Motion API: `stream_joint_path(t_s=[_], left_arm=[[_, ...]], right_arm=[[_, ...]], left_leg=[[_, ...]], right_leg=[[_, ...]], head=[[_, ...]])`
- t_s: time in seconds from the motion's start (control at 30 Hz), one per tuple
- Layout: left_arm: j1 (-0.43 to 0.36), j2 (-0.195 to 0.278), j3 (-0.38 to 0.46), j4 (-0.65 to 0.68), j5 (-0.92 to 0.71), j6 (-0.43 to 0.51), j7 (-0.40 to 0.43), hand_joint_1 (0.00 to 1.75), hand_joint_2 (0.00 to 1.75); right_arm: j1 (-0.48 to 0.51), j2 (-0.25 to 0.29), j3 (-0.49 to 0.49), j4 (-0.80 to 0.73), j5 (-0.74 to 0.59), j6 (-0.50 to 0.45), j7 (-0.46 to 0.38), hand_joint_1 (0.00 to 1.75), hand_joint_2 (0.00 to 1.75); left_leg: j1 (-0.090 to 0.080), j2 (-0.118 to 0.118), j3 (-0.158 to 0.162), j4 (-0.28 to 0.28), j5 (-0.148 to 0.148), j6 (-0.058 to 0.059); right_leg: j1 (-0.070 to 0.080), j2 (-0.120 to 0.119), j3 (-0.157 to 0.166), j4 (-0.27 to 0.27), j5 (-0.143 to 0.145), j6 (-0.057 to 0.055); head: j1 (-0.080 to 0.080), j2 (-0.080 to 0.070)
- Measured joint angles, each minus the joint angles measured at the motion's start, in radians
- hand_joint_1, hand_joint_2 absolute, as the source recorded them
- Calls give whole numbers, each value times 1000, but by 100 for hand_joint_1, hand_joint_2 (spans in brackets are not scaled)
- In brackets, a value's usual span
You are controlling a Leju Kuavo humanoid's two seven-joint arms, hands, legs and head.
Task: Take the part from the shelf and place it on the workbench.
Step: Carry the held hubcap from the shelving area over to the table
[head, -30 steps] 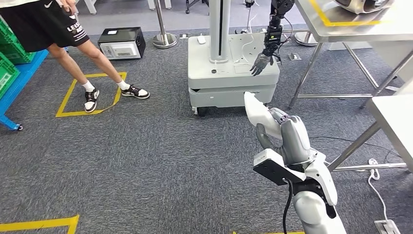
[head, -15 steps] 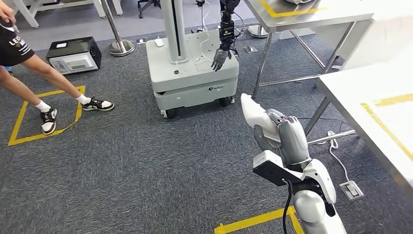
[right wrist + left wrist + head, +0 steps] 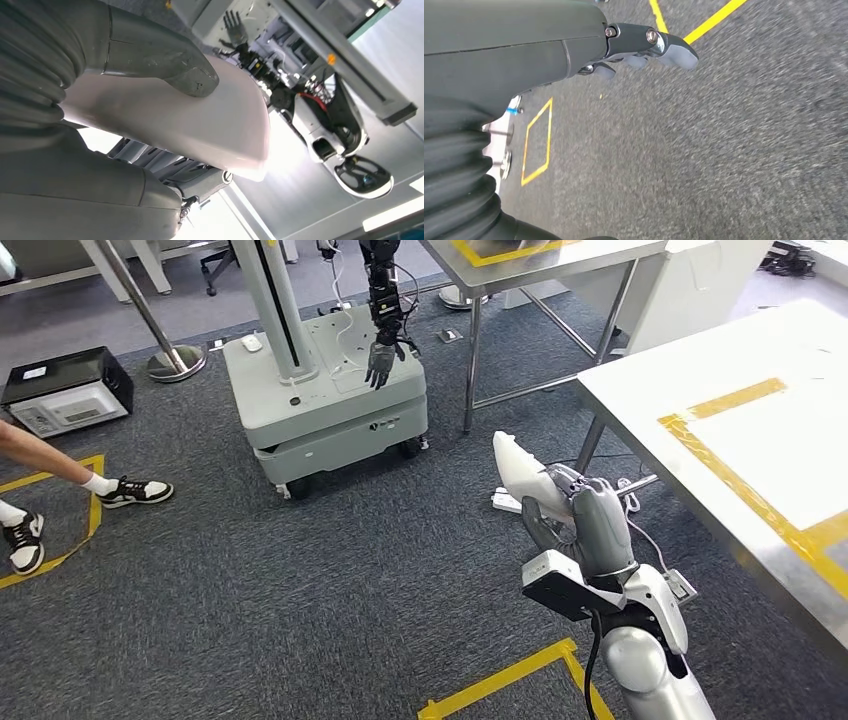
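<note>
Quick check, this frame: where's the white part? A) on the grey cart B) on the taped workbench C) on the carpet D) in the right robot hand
D: the white part sits gripped in the right robot hand, thumb pressed on it, off the workbench.

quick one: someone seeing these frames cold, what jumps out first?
First the white part, gripped in the right hand at centre-right of the head view, thumb pressed on its top in the right wrist view. Next the workbench with yellow tape on the right, then the grey wheeled base at upper centre, a dark robot hand hanging over it.
</note>
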Motion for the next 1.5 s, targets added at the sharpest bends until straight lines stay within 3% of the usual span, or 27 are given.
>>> stream_joint_path(t_s=[0.07,0.13,0.17,0.23,0.3,0.37,0.4,0.43,0.5,0.57,0.63,0.67,0.73,0.8,0.87,0.9,0.97,1.0,1.03,1.1,1.17,1.23,1.3,1.37,1.4,1.43,1.5], left_arm=[[1,3,0,0,6,6,7,0,175],[0,3,1,0,12,9,8,0,175],[-1,2,2,0,13,10,6,0,175],[-2,-1,2,0,13,10,0,0,175],[0,-5,2,0,13,9,-8,0,175],[1,-10,2,0,15,6,-18,0,175],[0,-13,2,1,18,5,-23,0,175],[-1,-17,2,1,23,4,-28,0,175],[-5,-24,3,1,29,4,-33,0,175],[-8,-26,4,1,30,2,-35,0,175],[-11,-28,4,1,30,-2,-36,0,175],[-13,-29,4,1,30,-3,-35,0,175],[-13,-30,4,2,30,-4,-33,0,175],[-10,-30,4,2,29,-3,-31,0,175],[-7,-30,4,2,26,-3,-28,0,175],[-6,-29,4,2,23,-3,-27,0,175],[-7,-29,4,2,15,-4,-24,0,175],[-7,-29,4,1,12,-4,-22,0,175],[-7,-28,4,1,10,-4,-22,0,175],[-9,-28,4,1,9,-5,-21,0,175],[-11,-28,4,1,8,-7,-22,0,175],[-12,-29,4,1,6,-12,-24,0,175],[-11,-29,4,1,5,-15,-26,0,175],[-10,-29,4,1,3,-17,-27,0,175],[-11,-30,4,1,2,-18,-28,0,175],[-12,-31,4,1,0,-20,-29,0,175],[-16,-34,4,1,-2,-23,-31,0,175]], right_arm=[[2,-1,0,0,1,-1,0,175,175],[4,-3,0,0,3,-1,3,175,175],[5,-5,0,-1,6,-1,5,175,175],[3,-9,0,-3,13,-2,11,175,175],[0,-11,1,-9,21,-1,20,175,175],[-1,-11,1,-13,31,6,33,175,175],[-3,-11,2,-13,35,10,38,175,175],[-7,-11,2,-14,39,15,43,175,175],[-21,-10,5,-14,46,24,47,175,175],[-38,-10,8,-15,50,31,49,175,175],[-49,-10,10,-16,53,35,50,175,175],[-53,-10,11,-16,53,38,51,175,175],[-59,-9,11,-16,54,42,54,175,175],[-61,-8,11,-17,55,44,58,175,175],[-54,-6,11,-17,55,43,60,175,175],[-49,-6,11,-17,56,43,60,175,175],[-37,-6,11,-23,56,40,61,175,175],[-32,-6,11,-29,56,37,61,175,175],[-28,-7,10,-35,56,34,61,175,175],[-17,-8,7,-49,57,28,60,175,175],[2,-11,0,-61,57,25,59,175,175],[18,-17,-7,-71,57,21,58,175,175],[26,-20,-11,-80,58,16,56,175,175],[35,-20,-11,-86,61,12,57,175,175],[40,-20,-11,-89,63,11,59,175,175],[43,-20,-11,-92,67,10,61,175,175],[44,-20,-11,-99,72,10,66,175,175]], left_leg=[[-5,-34,30,-68,25,4],[-8,-15,36,-79,31,6],[-8,-1,39,-88,37,8],[-4,28,44,-109,51,15],[-5,59,42,-111,54,22],[-5,90,36,-104,51,23],[-4,105,33,-100,49,23],[-4,119,31,-95,46,21],[-5,143,28,-81,37,12],[-8,161,28,-70,28,2],[-8,178,32,-69,26,-8],[-6,176,32,-67,24,-14],[-1,133,15,-24,-10,-27],[5,79,-32,89,-75,-37],[7,66,-77,195,-114,-41],[8,65,-80,204,-106,-40],[11,50,-34,109,-41,-36],[13,22,-1,38,-11,-33],[15,-7,25,-22,9,-31],[14,-41,48,-72,15,-24],[12,-19,51,-81,23,-12],[14,11,52,-94,35,5],[12,46,48,-99,40,14],[8,81,42,-96,40,16],[7,97,40,-93,39,17],[7,113,38,-91,38,17],[6,140,38,-84,34,14]], right_leg=[[-5,23,-5,-2,5,9],[-9,46,-10,-9,14,23],[-9,39,-13,-8,14,28],[-2,-14,-35,36,-19,33],[3,-67,-88,156,-88,38],[2,-76,-127,252,-122,46],[0,-80,-120,248,-113,49],[-1,-88,-91,203,-88,52],[-1,-126,-11,67,-40,51],[2,-148,26,-1,-22,36],[5,-131,22,-2,-18,18],[4,-121,21,-5,-14,11],[-1,-103,20,-12,-6,-2],[-3,-85,17,-14,0,-9],[-3,-62,13,-13,2,-9],[-3,-49,12,-13,3,-7],[-4,-22,12,-11,6,-3],[-4,-9,11,-11,8,0],[-5,3,8,-11,11,5],[-9,28,0,-14,20,20],[-13,49,-7,-22,30,37],[-9,6,-24,5,10,46],[-3,-59,-75,117,-58,50],[-3,-77,-126,244,-113,55],[-3,-80,-129,265,-117,56],[-3,-83,-110,242,-101,56],[0,-115,-24,104,-52,51]], head=[[0,0],[-1,0],[-1,0],[3,0],[5,0],[6,0],[6,0],[6,0],[6,0],[4,0],[4,0],[4,0],[2,0],[-1,0],[-1,0],[-1,0],[-1,0],[-1,0],[0,0],[0,0],[0,0],[3,0],[7,0],[7,0],[8,0],[8,0],[8,0]])
